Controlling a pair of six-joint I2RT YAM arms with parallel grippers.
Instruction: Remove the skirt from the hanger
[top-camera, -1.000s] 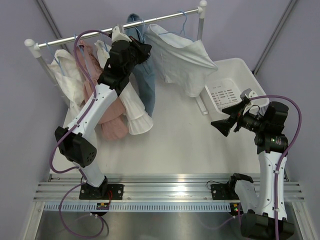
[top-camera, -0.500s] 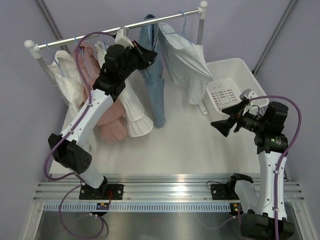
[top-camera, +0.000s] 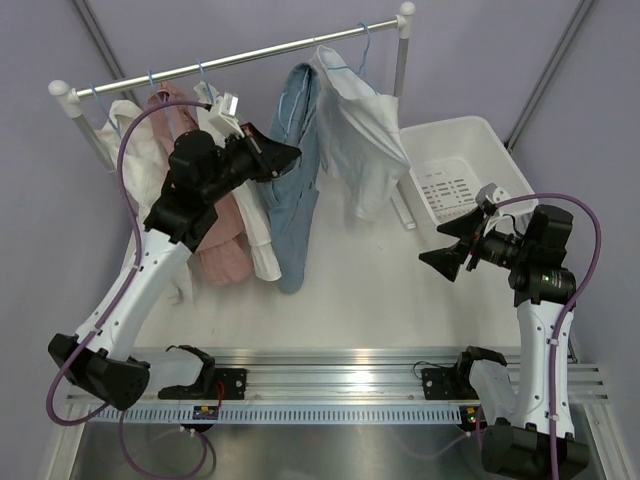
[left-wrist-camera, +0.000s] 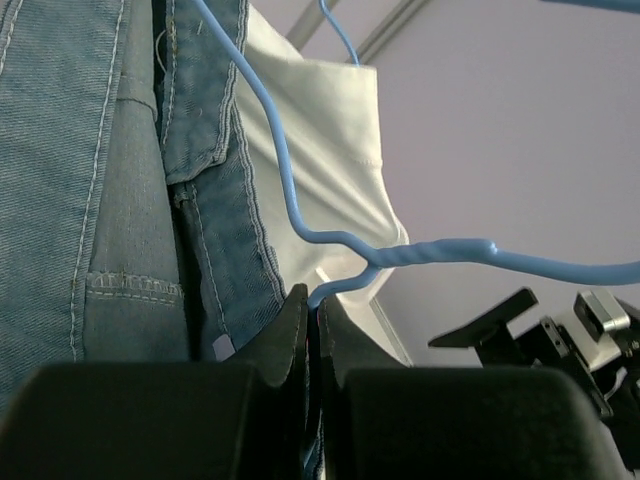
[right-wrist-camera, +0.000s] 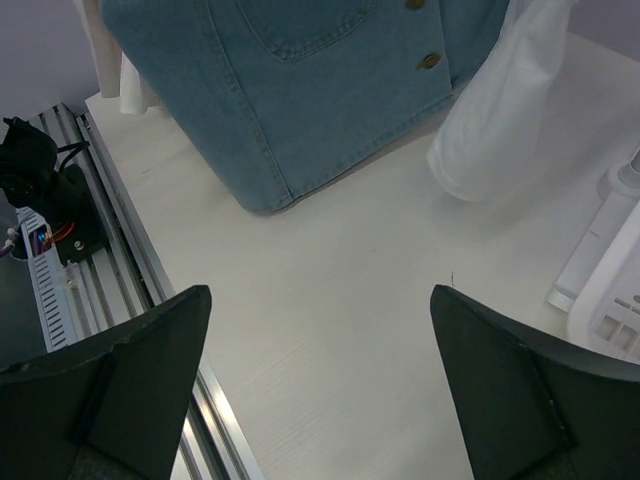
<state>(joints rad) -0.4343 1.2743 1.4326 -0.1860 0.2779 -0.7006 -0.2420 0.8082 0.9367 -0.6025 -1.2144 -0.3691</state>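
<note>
The blue denim skirt (top-camera: 295, 190) hangs from a thin blue wire hanger (left-wrist-camera: 330, 240), its top just below the rack's rail (top-camera: 230, 62). My left gripper (top-camera: 285, 152) is shut on the hanger's wire beside the skirt's waistband. In the left wrist view the jaws (left-wrist-camera: 315, 300) pinch the wire, with the denim (left-wrist-camera: 100, 200) at their left. The hanger's hook runs out of that view. My right gripper (top-camera: 440, 245) is open and empty at the right, above the table. In the right wrist view (right-wrist-camera: 320, 295) it faces the skirt's hem (right-wrist-camera: 330, 90).
A white garment (top-camera: 355, 130) hangs right of the skirt. Pink (top-camera: 215, 240) and white clothes hang at its left. A white basket (top-camera: 470, 170) stands at the back right. The rack's right post (top-camera: 402, 50) rises at its left. Metal rails (top-camera: 330, 380) run along the near edge.
My left arm has swung towards the near side with the hanger. The denim skirt has come forward, away from the rail. The right arm has barely moved.
</note>
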